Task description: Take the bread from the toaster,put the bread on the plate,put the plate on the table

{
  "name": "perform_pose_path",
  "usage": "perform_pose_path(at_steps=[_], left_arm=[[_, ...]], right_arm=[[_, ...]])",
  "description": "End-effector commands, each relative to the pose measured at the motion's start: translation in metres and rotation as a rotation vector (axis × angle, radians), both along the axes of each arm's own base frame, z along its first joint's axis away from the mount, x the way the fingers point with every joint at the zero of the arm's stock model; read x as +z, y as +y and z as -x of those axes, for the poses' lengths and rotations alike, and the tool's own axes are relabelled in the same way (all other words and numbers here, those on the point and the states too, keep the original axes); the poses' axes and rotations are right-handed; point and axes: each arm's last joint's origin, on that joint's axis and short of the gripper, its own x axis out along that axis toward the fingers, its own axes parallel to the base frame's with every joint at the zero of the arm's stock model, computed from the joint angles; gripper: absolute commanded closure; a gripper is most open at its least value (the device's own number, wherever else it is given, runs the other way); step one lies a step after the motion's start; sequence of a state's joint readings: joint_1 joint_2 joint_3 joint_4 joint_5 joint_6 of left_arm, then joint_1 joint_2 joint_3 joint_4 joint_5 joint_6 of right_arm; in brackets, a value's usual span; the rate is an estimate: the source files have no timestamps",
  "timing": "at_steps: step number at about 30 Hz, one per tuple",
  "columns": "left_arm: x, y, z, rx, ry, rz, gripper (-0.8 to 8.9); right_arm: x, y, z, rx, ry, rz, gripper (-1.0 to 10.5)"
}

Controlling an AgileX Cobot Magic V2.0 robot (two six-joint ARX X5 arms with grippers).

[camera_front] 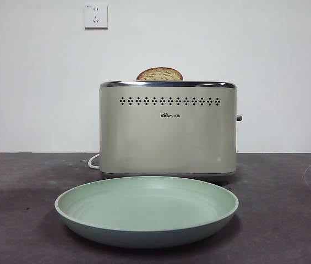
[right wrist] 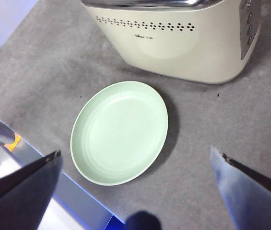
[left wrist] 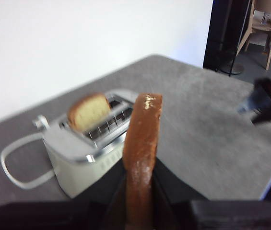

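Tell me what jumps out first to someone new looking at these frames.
The bread, clamped edge-on in the left gripper, held up away from the toaster. A second slice pokes from the toaster's slot. The empty plate sits on the table in front, right gripper open above it.

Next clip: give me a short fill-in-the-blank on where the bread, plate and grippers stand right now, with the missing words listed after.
1. The left gripper is shut on the ____.
2. The plate rests on the table in front of the ____.
3. The right gripper, above the plate, has its jaws ____.
4. A second slice sticks out of the toaster's ____.

Missing words: bread; toaster; open; top
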State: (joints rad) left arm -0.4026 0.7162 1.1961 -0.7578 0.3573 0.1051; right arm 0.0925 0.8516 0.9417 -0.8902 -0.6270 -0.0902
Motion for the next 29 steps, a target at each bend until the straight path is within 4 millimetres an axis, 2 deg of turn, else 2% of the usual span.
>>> perform_pose_path(at_steps=[1, 5, 10, 17, 19, 21, 25, 29], left_arm=[[-0.024, 0.005, 0.012, 0.011, 0.072, 0.055, 8.2], [-0.056, 0.01, 0.025, 0.028, 0.151, 0.106, 8.2], [-0.075, 0.015, 0.037, 0.042, 0.21, 0.128, 8.2], [-0.079, 0.016, 0.044, 0.002, 0.26, 0.119, 8.2], [-0.08, 0.017, 0.044, 0.002, 0.266, 0.117, 8.21], [-0.081, 0.017, 0.044, 0.003, 0.277, 0.113, 8.2], [-0.083, 0.017, 0.045, 0.007, 0.294, 0.105, 8.2], [-0.083, 0.017, 0.045, 0.007, 0.294, 0.105, 8.2]], right_arm=[[-0.002, 0.001, -0.008, -0.004, 0.018, -0.01, 2.9], [-0.011, 0.006, -0.025, 0.002, 0.068, -0.016, 2.9], [-0.03, 0.021, -0.049, 0.056, 0.171, 0.001, 2.9], [-0.07, 0.053, -0.087, 0.133, 0.289, 0.022, 3.0], [-0.085, 0.063, -0.096, 0.154, 0.331, 0.034, 3.4], [-0.098, 0.07, -0.102, 0.171, 0.373, 0.048, 3.9], [-0.131, 0.089, -0.112, 0.217, 0.462, 0.087, 3.9], [-0.151, 0.103, -0.115, 0.229, 0.484, 0.156, 4.1]])
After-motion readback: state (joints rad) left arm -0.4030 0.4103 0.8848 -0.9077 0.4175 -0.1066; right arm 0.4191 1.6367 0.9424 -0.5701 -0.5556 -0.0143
